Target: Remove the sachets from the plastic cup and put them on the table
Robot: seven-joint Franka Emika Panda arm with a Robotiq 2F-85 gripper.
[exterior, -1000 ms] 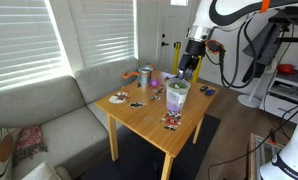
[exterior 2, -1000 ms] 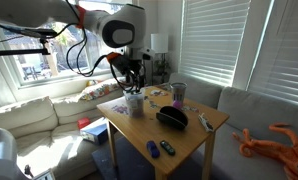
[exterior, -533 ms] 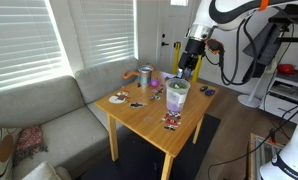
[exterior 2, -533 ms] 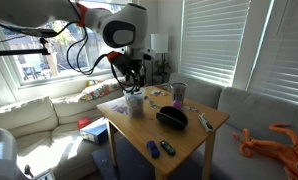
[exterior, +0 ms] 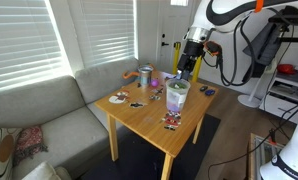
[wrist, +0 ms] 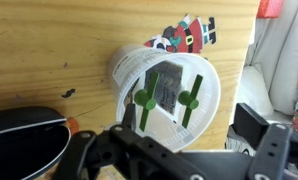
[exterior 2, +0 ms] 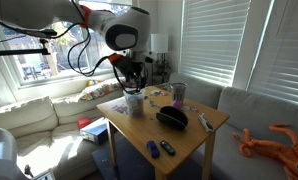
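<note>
Standing by the table (exterior: 139,113) and reading it left to right: first a flat round disc (exterior: 119,98), then a grey metal cup (exterior: 146,77) (can't see inside it from this angle). Right of that is the plastic cup (exterior: 176,97), upright on the wood, and the sachets are inside it, standing on edge in a little bunch.

The wrist view looks straight down the cup's mouth, and the bunch sits about in the middle, green and pale with a darker patch. The gripper (wrist: 168,100) hangs just over the mouth. Its two black fingertips (wrist: 144,100) are spread apart, one on either side of the bunch, and as far as I can tell they aren't squeezing anything.

Just beside the cup, toward the table's front edge, the small dark-and-red Santa cutouts (exterior: 171,122) lie flat on the wood. In an exterior view a black rounded thing (exterior 2: 171,117) sits to the right of the cup, and I can't tell what's in it, if anything.
</note>
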